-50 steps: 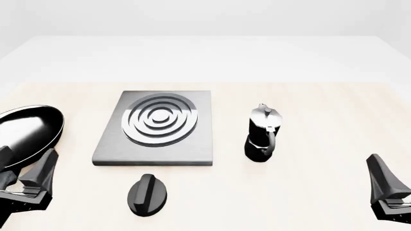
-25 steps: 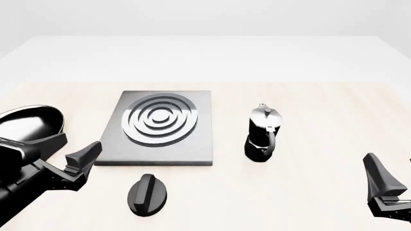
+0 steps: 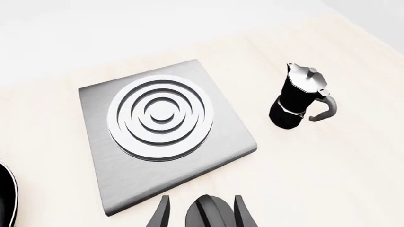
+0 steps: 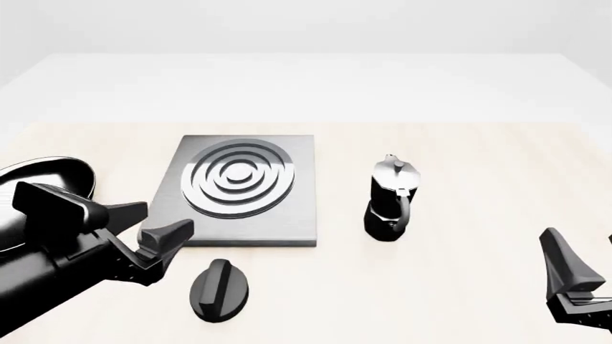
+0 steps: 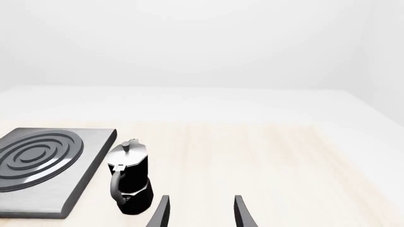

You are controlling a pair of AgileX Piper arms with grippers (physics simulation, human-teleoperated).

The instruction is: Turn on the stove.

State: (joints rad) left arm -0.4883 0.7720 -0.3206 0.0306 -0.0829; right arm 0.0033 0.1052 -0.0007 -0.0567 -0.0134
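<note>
The stove point(image 4: 239, 192) is a dark-grey slab with silvery rings at centre-left. Its black oval knob point(image 4: 219, 289) lies apart on the table, nearer than the slab's front edge. My left gripper point(image 4: 155, 226) is open and empty, hovering just left of and above the knob, by the slab's front-left corner. In the left wrist view the knob point(image 3: 211, 215) shows between the open fingers of the left gripper point(image 3: 202, 213), with the stove point(image 3: 161, 127) beyond it. My right gripper point(image 4: 581, 278) is open and empty at the near right edge; it also shows in the right wrist view point(image 5: 200, 213).
A black-and-silver moka pot point(image 4: 390, 197) stands right of the stove, seen too in both wrist views point(image 3: 296, 99) point(image 5: 129, 177). A black frying pan point(image 4: 43, 188) lies at the far left, partly behind my left arm. The stove slab point(image 5: 44, 168) shows in the right wrist view.
My left arm has swung right from the near left edge to the stove's front-left corner, close to the knob. The right gripper has barely moved.
</note>
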